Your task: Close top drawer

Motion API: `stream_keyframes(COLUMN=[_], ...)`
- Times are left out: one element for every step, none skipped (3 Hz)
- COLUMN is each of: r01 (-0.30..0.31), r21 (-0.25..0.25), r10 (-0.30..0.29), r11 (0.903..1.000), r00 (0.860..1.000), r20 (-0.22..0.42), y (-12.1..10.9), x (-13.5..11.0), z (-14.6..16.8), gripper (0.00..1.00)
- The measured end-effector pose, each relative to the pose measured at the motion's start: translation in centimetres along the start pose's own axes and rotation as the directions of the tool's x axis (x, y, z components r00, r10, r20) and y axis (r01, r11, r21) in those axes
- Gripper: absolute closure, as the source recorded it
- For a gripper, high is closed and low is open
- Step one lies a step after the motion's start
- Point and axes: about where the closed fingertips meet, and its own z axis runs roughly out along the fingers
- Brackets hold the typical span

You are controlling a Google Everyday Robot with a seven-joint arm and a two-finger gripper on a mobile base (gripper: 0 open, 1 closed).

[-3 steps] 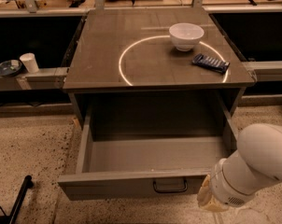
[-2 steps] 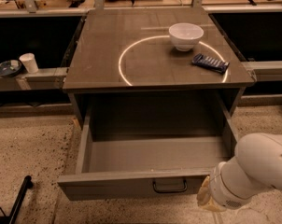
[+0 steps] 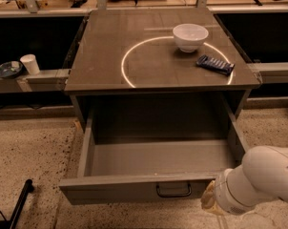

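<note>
Speckled beige flooring [image 3: 29,147] spreads under the grey-brown table [image 3: 101,61], whose flat matte top carries a thin pale ring of light [image 3: 123,68]. On that ring's far edge I see a round, glossy white bowl [image 3: 190,36], and near it a flat dark blue packet [image 3: 215,65] lying at an angle. Below the tabletop, the top drawer [image 3: 134,187] stands pulled well out, a deep rectangular box with smooth grey walls. A dark loop handle [image 3: 174,190] sits at the centre of its wide front panel. My arm [image 3: 265,178], a rounded white shell, fills the lower right corner. Its pincer [image 3: 210,203] shows only as a pale yellowish end just beside the panel's right end, and I cannot tell how it is set.
</note>
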Motion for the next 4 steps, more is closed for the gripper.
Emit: stream_keyframes(r01=[0.016,0.025,0.078,0.116], r21=[0.059,0.091,0.144,0.172], r10=[-0.018,-0.031,-0.095,-0.142], r11=[0.9981,0.9956,0.9866,0.9782], r00=[0.999,0.998,0.989,0.978], r20=[0.029,0.062,0.117,0.151], y=[-1.6,-2.5,-4.0,-5.0], x=[0.9,0.7,-0.5,-1.6], z=[0.6,0.9,1.5,1.9], gripper=[1.00,1.00,1.00,1.00])
